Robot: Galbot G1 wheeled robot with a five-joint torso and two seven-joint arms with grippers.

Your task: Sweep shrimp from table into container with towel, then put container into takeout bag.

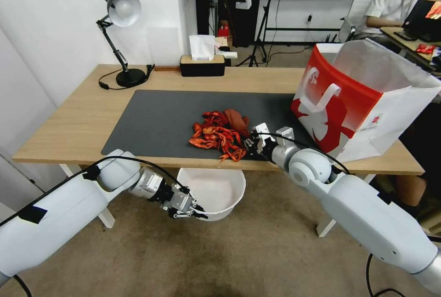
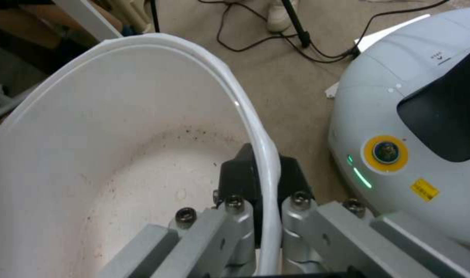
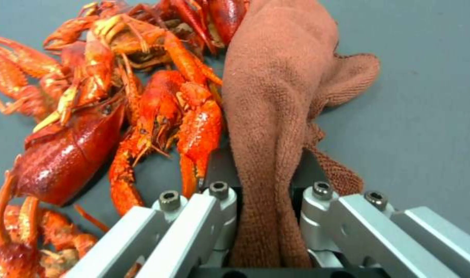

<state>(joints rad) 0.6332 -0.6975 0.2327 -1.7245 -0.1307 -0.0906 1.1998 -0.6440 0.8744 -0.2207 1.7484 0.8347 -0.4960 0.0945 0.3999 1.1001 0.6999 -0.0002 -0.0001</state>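
hidden bits: the container sits tucked under the bench front edge, so its far rim is cut off in the head view; in the left wrist view its inside looks bare, just some dark specks.
left gripper: lower centre of the head view, below the bench edge, jaws clamped on the container's near rim, one finger inside the wall and one outside.
right gripper: centre of the head view, low on the grey mat, jaws pinched on the towel; the cloth's gripped end is buried between the fingers.
shrimp: one heap on the mat right by the bench's front edge, touching the towel's side, container directly below that edge.
takeout bag: upright on the right end of the bench, mouth open, near the right arm.
open room: left half of the mat is free; desk lamp and tissue box stay along the back edge.
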